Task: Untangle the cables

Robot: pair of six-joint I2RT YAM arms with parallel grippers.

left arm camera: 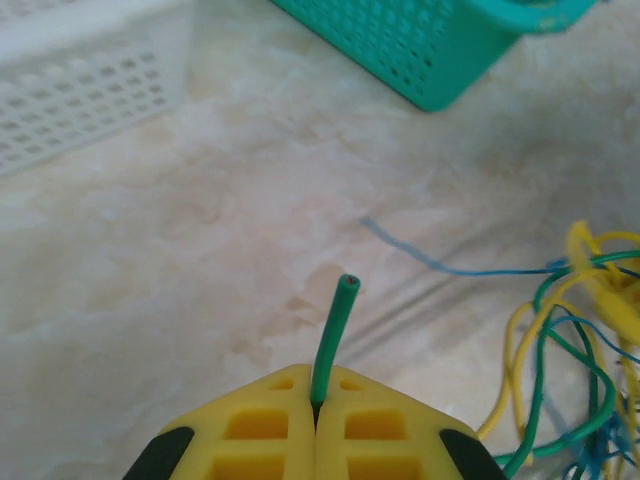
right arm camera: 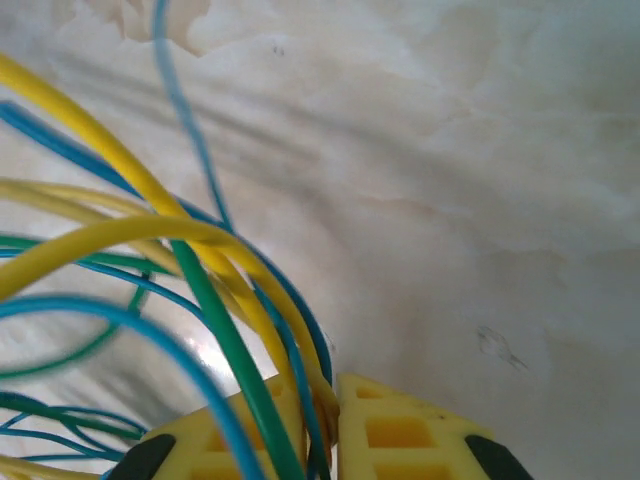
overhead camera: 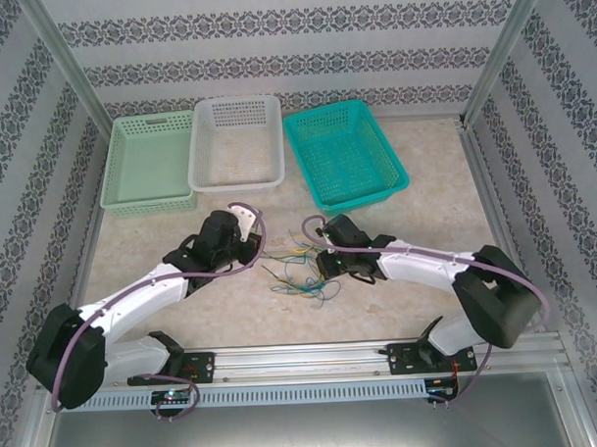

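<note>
Progress: early, by my judgement. Top view: the cables (overhead camera: pixel 295 270) lie as one loose knot of yellow, green and blue on the table (overhead camera: pixel 426 224), between my left claw (overhead camera: pixel 254 249) and my right claw (overhead camera: pixel 325 266). No strand lies apart from the knot. Three baskets (overhead camera: pixel 236 184) line the far edge, well apart from the knot. Open marble lies to either side and toward the near rail, so there is room to draw outward.

Left wrist view: my left claw (left arm camera: pixel 317 402) is pressed together on a green cable (left arm camera: pixel 334 325), its cut end poking up past the tips. The knot sits off to the right; the teal basket (left arm camera: pixel 430 60) and white basket (left arm camera: pixel 80 110) stand beyond, with bare table between.

Right wrist view: my right claw (right arm camera: pixel 335 405) is clamped on several cables (right arm camera: pixel 200 270) at once: yellow, green and blue run into the seam. Judgement: a multi-strand grip may drag the knot rather than free one wire. All separating remains to do.
</note>
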